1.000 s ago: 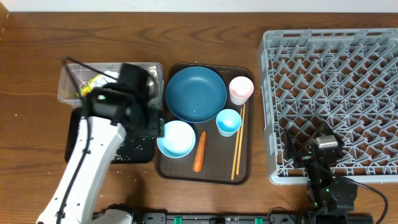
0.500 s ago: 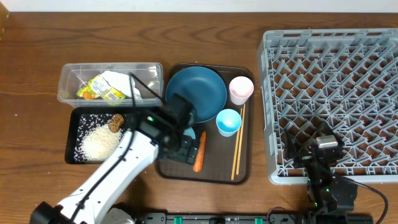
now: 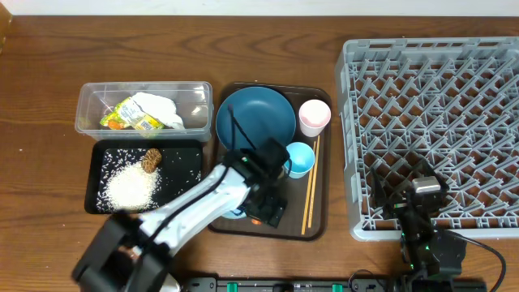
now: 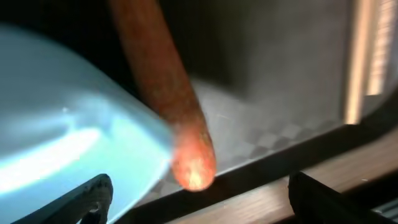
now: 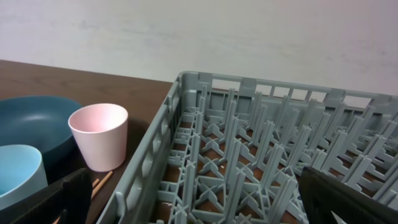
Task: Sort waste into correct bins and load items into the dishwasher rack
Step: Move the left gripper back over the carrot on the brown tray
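Note:
My left gripper [image 3: 268,207] is low over the brown serving tray [image 3: 320,227], open. In the left wrist view the orange carrot [image 4: 165,87] lies just ahead of the gripper [image 4: 205,208], its tip in line with the gap and beside the light-blue bowl [image 4: 62,130]. The chopsticks [image 3: 310,195] lie right of it. On the tray also stand the dark-blue plate [image 3: 255,113], pink cup [image 3: 315,116] and light-blue cup [image 3: 302,158]. My right gripper [image 3: 422,195] hangs open and empty at the front edge of the grey dishwasher rack [image 3: 438,97].
The clear tub [image 3: 89,101] at the left holds the white napkin [image 3: 162,105] and the printed wrapper [image 3: 130,120]. The black tray [image 3: 93,174] in front of it holds rice [image 3: 130,188] and the brown lump [image 3: 151,161]. My left arm covers most of the bowl.
My left arm has swung right from the bins to the serving tray, and its gripper has come down at the carrot. The right arm has not moved.

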